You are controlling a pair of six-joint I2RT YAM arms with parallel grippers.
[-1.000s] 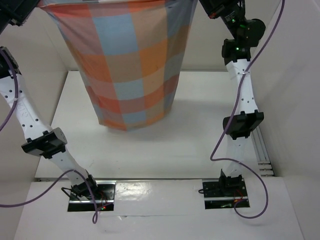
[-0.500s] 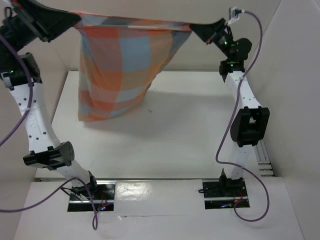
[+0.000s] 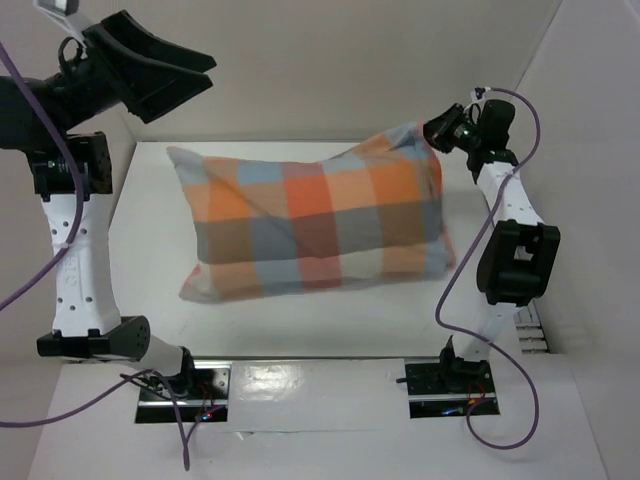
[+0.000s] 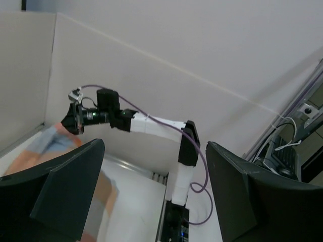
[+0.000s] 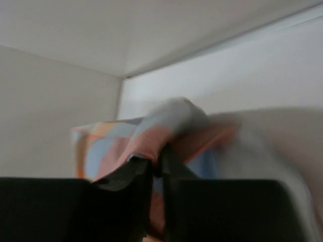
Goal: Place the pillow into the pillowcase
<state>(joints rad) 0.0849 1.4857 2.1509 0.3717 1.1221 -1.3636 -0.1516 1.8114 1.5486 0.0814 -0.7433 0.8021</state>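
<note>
The checked pillowcase (image 3: 320, 222) lies full and puffy across the table, orange, grey-blue and cream. The pillow is hidden; the case's bulk suggests it is inside. My right gripper (image 3: 434, 132) is shut on the case's far right corner, holding that corner lifted; in the right wrist view a fold of pillowcase (image 5: 166, 132) is pinched between its dark fingers (image 5: 132, 177). My left gripper (image 3: 195, 72) is raised high above the table's far left, wide open and empty. Its two dark fingers (image 4: 55, 189) frame the left wrist view, with a strip of the pillowcase (image 4: 53, 151) below.
White walls enclose the table (image 3: 420, 310) on the left, back and right. A metal rail (image 3: 530, 330) runs along the right edge. Purple cables (image 3: 455, 290) hang from both arms. Both arm bases sit on the near ledge (image 3: 320, 400).
The pillowcase hung stretched in the air between both grippers; now it lies on the table. My left gripper has opened and let go. My right gripper has come down, still gripping its corner.
</note>
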